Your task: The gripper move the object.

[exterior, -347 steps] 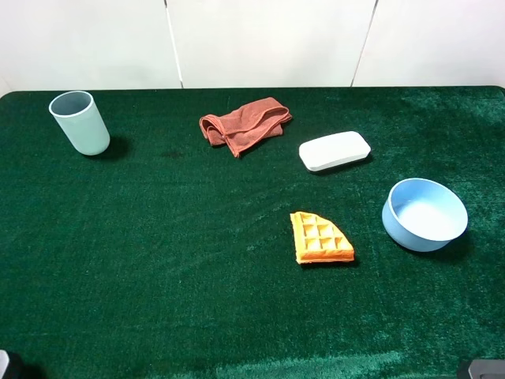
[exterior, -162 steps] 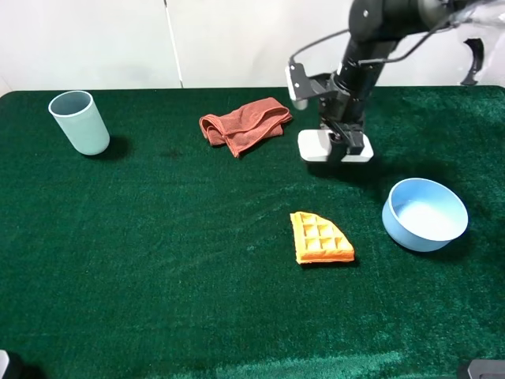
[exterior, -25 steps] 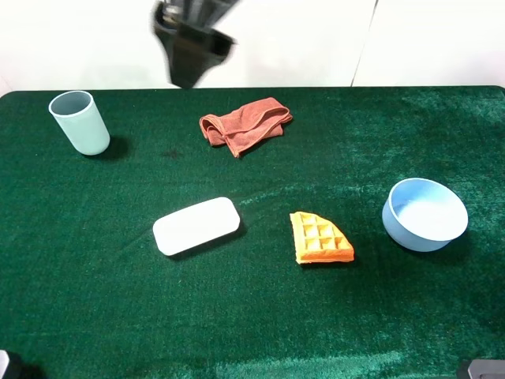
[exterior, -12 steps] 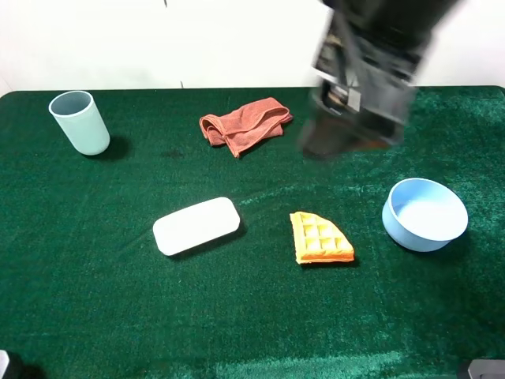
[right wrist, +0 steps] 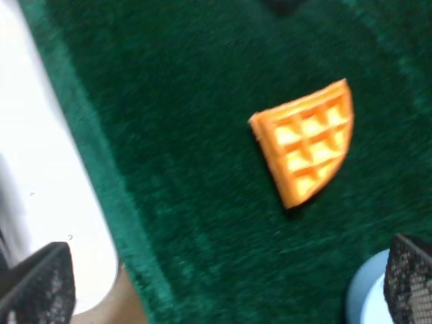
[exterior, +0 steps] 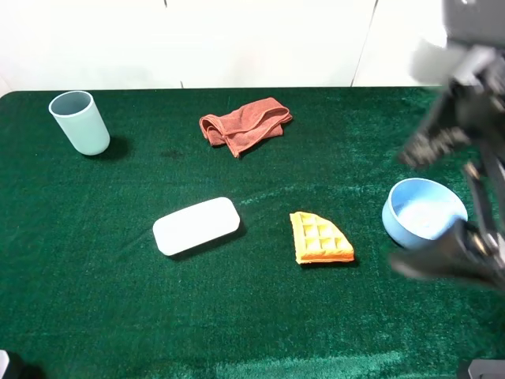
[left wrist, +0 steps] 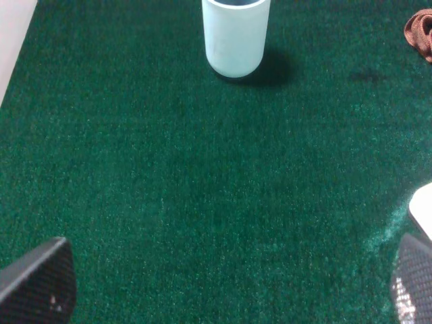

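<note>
The object, a flat white case (exterior: pixel 196 225), lies on the green table left of the middle, free of any gripper. Its edge also shows in the left wrist view (left wrist: pixel 424 210). My right arm (exterior: pixel 461 150) is a motion-blurred dark shape over the table's right side, above the bowl. In the right wrist view my right gripper (right wrist: pixel 226 283) is open and empty, high above the orange waffle wedge (right wrist: pixel 307 145). My left gripper (left wrist: pixel 226 283) is open and empty, high over bare felt near the front left.
A light blue bowl (exterior: pixel 424 213) stands at the right and the waffle (exterior: pixel 319 238) at centre right. A pale cup (exterior: pixel 79 122) stands at the back left, also in the left wrist view (left wrist: pixel 235 34). A crumpled red cloth (exterior: pixel 245 124) lies at the back middle.
The case was carried from the back right to left of the middle and let go. In the last second the right arm swung from the back middle to the right side.
</note>
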Controlling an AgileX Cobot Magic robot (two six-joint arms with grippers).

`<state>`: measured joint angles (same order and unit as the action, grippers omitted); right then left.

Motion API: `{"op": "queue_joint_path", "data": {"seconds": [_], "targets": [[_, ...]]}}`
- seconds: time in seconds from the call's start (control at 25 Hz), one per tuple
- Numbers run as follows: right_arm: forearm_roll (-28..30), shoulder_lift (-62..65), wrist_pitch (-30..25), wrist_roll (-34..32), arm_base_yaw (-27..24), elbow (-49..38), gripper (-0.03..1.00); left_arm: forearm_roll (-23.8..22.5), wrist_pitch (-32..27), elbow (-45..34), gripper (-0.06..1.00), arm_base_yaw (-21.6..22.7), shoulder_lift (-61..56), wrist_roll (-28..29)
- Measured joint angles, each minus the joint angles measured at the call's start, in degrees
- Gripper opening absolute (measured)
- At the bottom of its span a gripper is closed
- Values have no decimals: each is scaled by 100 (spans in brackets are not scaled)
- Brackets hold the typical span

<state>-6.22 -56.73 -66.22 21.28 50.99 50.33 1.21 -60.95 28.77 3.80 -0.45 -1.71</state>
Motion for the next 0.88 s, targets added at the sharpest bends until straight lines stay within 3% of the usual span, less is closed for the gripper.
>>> {"op": "queue_joint_path", "data": {"seconds": [0.44,0.88], "targets": [[-302,1753,615,-781,0,-2003,69,0,0,0,93,0,0,0],[-234,2829,733,-1034,0,-2113,69,0,0,0,93,0,0,0]]}}
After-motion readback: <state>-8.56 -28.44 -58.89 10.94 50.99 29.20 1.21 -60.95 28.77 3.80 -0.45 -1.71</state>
